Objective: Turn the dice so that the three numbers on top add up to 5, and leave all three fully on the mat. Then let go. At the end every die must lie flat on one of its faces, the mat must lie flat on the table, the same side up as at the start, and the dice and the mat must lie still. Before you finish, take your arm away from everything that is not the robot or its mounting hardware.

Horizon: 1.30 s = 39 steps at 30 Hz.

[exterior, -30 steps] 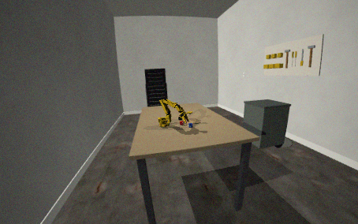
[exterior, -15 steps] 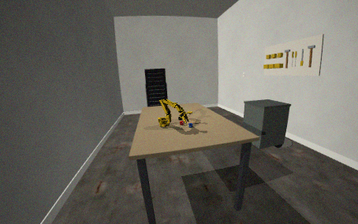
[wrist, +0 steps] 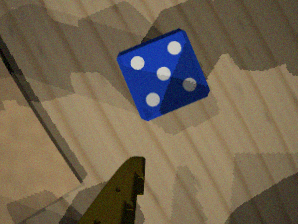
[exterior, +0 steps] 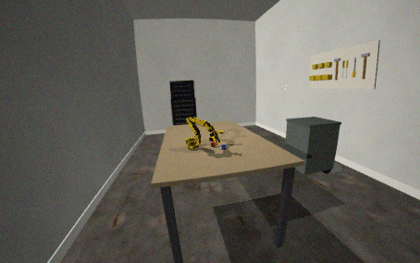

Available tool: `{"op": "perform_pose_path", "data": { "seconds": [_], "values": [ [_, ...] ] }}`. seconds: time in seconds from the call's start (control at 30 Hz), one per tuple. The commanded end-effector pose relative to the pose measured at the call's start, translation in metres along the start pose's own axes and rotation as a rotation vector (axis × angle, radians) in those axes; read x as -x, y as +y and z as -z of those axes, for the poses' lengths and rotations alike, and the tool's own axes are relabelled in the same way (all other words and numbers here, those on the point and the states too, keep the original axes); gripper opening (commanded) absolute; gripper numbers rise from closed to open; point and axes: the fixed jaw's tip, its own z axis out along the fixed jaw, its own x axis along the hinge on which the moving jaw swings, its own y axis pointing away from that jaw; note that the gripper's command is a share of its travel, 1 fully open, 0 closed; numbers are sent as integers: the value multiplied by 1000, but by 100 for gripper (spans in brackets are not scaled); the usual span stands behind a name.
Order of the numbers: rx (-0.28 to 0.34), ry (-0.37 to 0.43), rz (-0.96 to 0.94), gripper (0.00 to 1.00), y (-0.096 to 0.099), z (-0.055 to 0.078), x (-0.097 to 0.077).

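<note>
A blue die (wrist: 162,72) (exterior: 223,147) lies flat on the tan striped surface with five pips up. One yellow jaw of my gripper (wrist: 135,165) (exterior: 216,140) reaches in from below and ends a little short of this die, apart from it. The gripper is partly open with nothing between the fingers. A thin dark line (wrist: 40,112) runs across the surface at the left, perhaps the mat's edge. The third die is hidden.
The wooden table (exterior: 208,169) stands in a grey room, with the arm's base (exterior: 191,144) near its middle. A grey cabinet (exterior: 312,139) stands to the right. A tool board (exterior: 344,67) hangs on the right wall.
</note>
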Motion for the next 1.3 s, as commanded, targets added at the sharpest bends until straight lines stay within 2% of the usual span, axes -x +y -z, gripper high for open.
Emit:
{"op": "perform_pose_path", "data": {
  "seconds": [0.0,0.1,0.33,0.5,0.87,1.27],
  "values": [
    [15,-45,16,35,5,14,4],
    [26,-43,31,35,9,20,-1],
    [69,-36,92,35,21,39,-25],
    [98,-32,135,35,27,46,-43],
    [129,-27,182,35,32,49,-62],
    [134,-26,188,35,33,49,-64]
  ]
}}
